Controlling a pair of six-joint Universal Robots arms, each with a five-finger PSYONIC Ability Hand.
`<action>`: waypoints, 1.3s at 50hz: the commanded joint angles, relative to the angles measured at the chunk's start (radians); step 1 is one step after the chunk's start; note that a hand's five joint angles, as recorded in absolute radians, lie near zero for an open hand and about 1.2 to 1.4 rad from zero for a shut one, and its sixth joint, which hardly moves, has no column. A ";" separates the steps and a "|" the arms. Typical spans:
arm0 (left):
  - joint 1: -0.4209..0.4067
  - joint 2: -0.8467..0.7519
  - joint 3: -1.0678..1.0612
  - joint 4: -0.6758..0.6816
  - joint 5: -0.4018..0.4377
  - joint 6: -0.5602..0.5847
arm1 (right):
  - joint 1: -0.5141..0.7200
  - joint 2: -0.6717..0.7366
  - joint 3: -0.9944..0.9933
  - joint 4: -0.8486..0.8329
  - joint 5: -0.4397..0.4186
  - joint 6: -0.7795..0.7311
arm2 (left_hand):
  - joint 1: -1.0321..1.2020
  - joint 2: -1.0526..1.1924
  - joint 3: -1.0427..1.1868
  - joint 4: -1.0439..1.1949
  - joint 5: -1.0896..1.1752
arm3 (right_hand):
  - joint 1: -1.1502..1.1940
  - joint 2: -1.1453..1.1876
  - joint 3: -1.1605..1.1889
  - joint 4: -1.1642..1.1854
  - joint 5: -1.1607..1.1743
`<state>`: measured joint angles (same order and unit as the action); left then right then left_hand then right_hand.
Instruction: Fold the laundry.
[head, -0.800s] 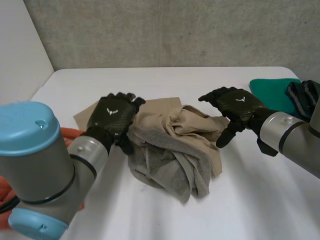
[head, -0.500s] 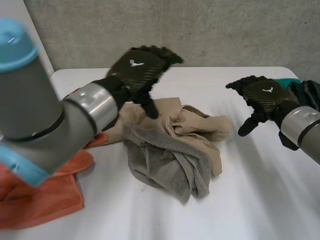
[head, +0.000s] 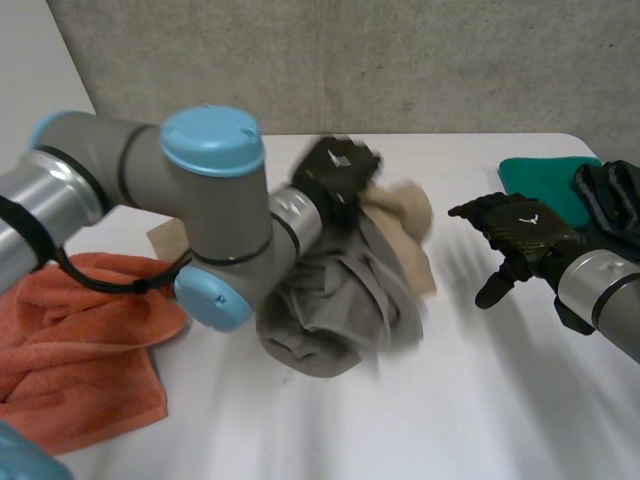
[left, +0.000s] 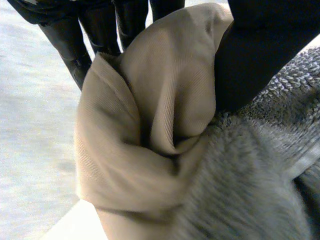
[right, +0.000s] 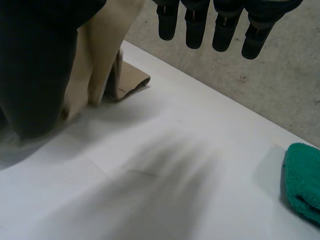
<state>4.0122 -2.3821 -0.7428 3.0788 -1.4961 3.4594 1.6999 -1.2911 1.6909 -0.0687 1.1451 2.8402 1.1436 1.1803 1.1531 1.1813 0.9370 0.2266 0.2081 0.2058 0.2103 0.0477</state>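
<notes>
Head view, laundry (head: 340, 300) drooping from left hand (head: 335, 170)

Looks like a robotics lab: a bare grey concrete wall (head: 420, 60) behind a plain white table (head: 480, 400), a grey robot arm (head: 205, 190) with light-blue caps reaching over it, an orange towel (head: 80, 340) and a green cloth (head: 545, 185) lying loose.

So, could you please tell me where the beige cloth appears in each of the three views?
Head view: beige cloth mid-table, held by the left hand above the grey towel.
Left wrist view: beige cloth pinched under that hand's thumb, against the grey towel.
Right wrist view: beige cloth beside the right hand.
Shared landmark: the white table.
</notes>
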 joint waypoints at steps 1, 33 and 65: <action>0.105 0.158 -0.075 0.231 -0.193 -0.013 | 0.009 0.007 -0.005 0.000 0.002 -0.002 | 0.253 0.216 0.243 0.215 0.285 | -0.052 -0.034 -0.031 -0.036 -0.048; 0.573 0.412 -0.733 0.409 -0.162 0.050 | 0.214 0.073 -0.132 0.047 0.054 -0.041 | -0.969 -1.006 -0.979 -1.007 -0.937 | -0.052 -0.034 -0.031 -0.036 -0.048; 0.329 0.325 -0.426 0.360 -0.135 0.031 | 0.193 0.098 -0.106 0.043 0.070 -0.041 | 0.253 0.216 0.243 0.215 0.285 | -0.052 -0.034 -0.031 -0.036 -0.048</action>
<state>4.4086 -2.1917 -1.2151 3.3616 -1.5945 3.5415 1.9099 -1.1853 1.5896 -0.0260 1.2170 2.7980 1.1779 1.1946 1.1884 1.1977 0.9797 0.2266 0.2081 0.2058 0.2103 0.0477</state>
